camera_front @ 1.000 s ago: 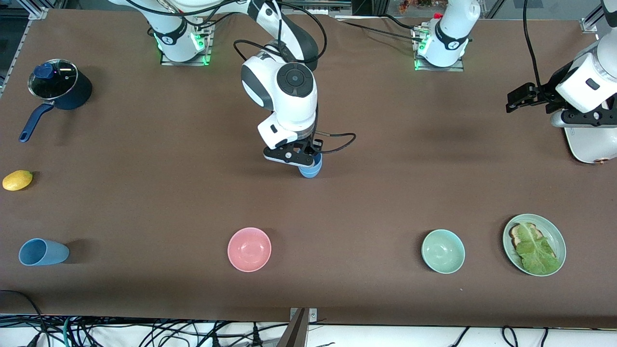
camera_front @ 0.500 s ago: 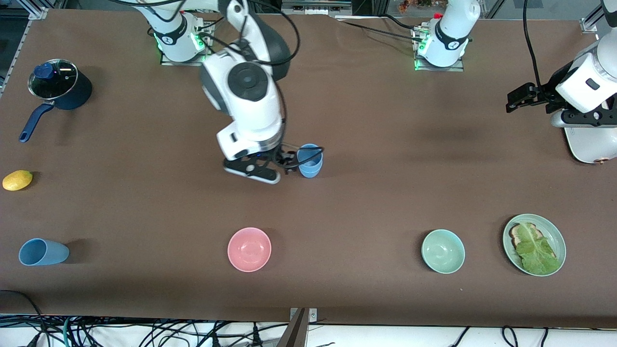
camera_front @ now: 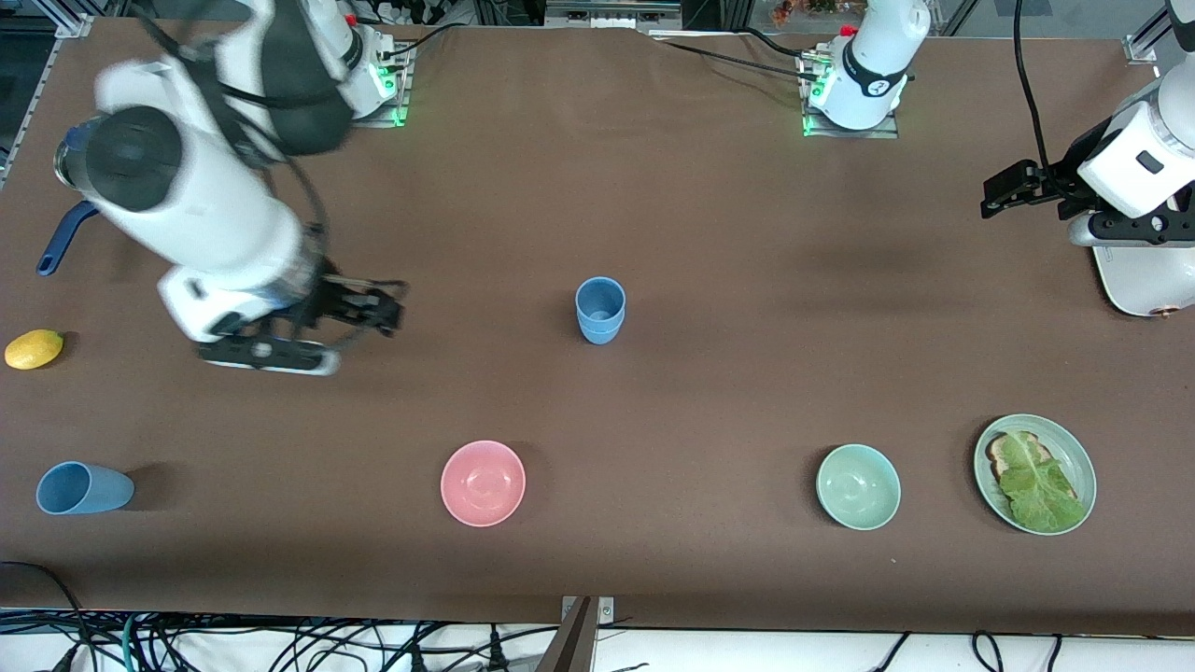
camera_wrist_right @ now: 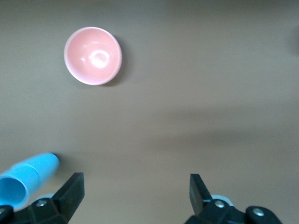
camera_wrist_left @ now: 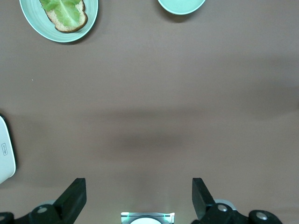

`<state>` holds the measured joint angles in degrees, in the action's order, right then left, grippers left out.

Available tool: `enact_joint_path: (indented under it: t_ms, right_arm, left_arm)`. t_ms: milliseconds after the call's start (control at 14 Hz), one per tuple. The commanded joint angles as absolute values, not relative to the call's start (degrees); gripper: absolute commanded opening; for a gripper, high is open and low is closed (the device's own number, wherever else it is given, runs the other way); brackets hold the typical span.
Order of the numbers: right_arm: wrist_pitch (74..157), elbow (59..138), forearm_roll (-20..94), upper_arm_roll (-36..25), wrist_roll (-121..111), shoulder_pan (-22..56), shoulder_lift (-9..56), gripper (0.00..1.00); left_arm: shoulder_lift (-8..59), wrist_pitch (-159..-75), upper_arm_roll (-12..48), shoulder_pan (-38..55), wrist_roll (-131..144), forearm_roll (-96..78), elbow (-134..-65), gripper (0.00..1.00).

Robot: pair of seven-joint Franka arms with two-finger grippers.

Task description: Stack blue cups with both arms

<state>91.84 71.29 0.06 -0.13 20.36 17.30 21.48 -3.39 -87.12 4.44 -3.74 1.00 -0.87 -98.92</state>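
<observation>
Partly done, judging by the layout. One blue cup point(camera_front: 599, 310) stands upright mid-worktop, free of both arms; a ridge line around its wall suggests two cups already nested, but that cannot be confirmed from the front view. A second blue cup point(camera_front: 82, 488) lies on its side near the worktop corner at the right arm's end, close to the edge nearest the front camera, mouth facing that end of the worktop. It is out of the right wrist view point(camera_wrist_right: 25, 178), lying on the brown surface, untouched.

The right gripper point(camera_front: 322, 327) hangs over bare worktop between the upright cup and the lemon point(camera_front: 34, 349), jaws spread wide, holding nothing. The left gripper point(camera_front: 1013, 189) waits above the worktop's edge at the left arm's end, just beside the white toaster point(camera_front: 1139, 275), jaws wide apart and empty.

Left to do: the lying cup has to be picked up and dropped into the upright one. Likely next is the right arm going for it, since it is the closer arm.

Not involved: pink bowl point(camera_front: 483, 483), green bowl point(camera_front: 858, 486), plate point(camera_front: 1074, 446) with toast and lettuce, navy pot point(camera_front: 149, 177) partly hidden by the right arm.
</observation>
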Motion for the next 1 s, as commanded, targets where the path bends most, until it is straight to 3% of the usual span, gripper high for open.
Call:
enact_joint_path:
  t_ms: [0, 500, 929]
  right_arm:
    - [87.73, 78.29, 1.41, 0.97, 10.23, 10.57, 12.78, 1.0]
    - [81.04, 85.16, 1.23, 1.32, 0.88, 1.15, -0.6, 1.0]
    - [81.12, 84.46, 1.14, 1.23, 1.67, 1.32, 0.26, 1.0]
  left_arm:
    - [-2.81, -85.87, 4.4, -4.04, 0.61, -1.49, -96.86, 1.0]
    - [-2.81, -85.78, 4.48, -4.75, 0.53, -1.49, -96.86, 1.0]
    - [-2.81, -85.78, 4.48, -4.83, 0.35, -1.49, -96.94, 1.0]
